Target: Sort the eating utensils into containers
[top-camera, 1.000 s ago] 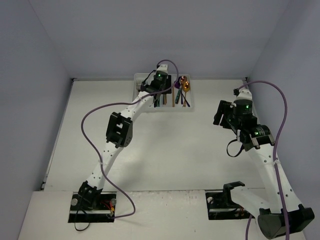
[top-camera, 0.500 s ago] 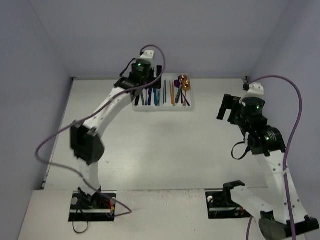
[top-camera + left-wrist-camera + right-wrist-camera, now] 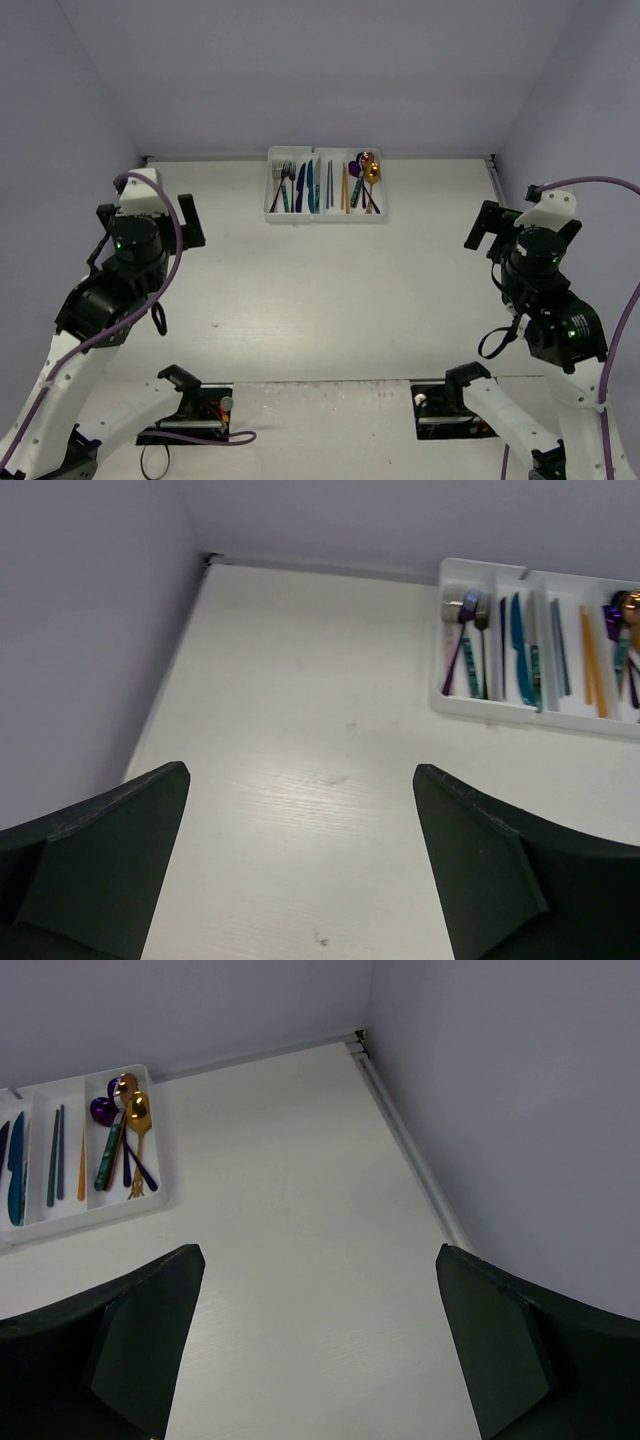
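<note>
The white cutlery tray (image 3: 272,212) stands at the back centre of the table, with several utensils (image 3: 308,187) lying in its long compartments: forks and knives on the left, chopsticks in the middle, purple, copper and gold spoons (image 3: 367,172) on the right. It also shows in the left wrist view (image 3: 490,708) and the right wrist view (image 3: 90,1215). My left gripper (image 3: 300,780) is open and empty, raised over the table's left side. My right gripper (image 3: 320,1260) is open and empty, raised over the right side.
Grey walls close in the table on the left, back and right. The two arm bases (image 3: 185,412) sit at the near edge. No utensil shows on the table outside the tray.
My left arm has pulled back from over the tray to the left side of the table, uncovering the tray. My right arm has drawn back a little towards the near right.
</note>
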`<state>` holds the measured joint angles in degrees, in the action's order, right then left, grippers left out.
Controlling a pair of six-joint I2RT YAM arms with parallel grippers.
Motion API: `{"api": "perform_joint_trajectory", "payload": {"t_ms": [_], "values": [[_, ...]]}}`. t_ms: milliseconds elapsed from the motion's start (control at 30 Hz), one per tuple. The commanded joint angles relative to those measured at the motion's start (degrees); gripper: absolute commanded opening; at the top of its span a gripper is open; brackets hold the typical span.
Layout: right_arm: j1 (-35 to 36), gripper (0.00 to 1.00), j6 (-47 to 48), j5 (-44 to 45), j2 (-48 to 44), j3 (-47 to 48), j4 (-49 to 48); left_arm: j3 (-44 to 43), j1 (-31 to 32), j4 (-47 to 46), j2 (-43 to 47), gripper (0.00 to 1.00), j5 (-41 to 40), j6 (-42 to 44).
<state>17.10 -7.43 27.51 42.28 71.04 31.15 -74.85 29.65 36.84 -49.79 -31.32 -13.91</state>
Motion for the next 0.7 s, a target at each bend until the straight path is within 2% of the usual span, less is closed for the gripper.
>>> {"api": "perform_joint_trajectory", "payload": {"t_ms": [0, 167, 667], "values": [[1.32, 1.0, 2.35, 6.05, 0.18, -0.14, -2.87, 1.52, -0.12, 6.14, 4.83, 0.95, -8.81, 0.36], [1.71, 1.0, 2.16, 5.54, -1.21, -2.88, -6.31, 5.75, -0.12, 7.37, 10.76, 0.95, -12.82, -0.91], [1.77, 1.0, 3.67, 4.19, -0.44, -3.87, -11.22, 5.74, -0.12, 8.45, 7.56, 0.95, -7.72, -3.69]]}}
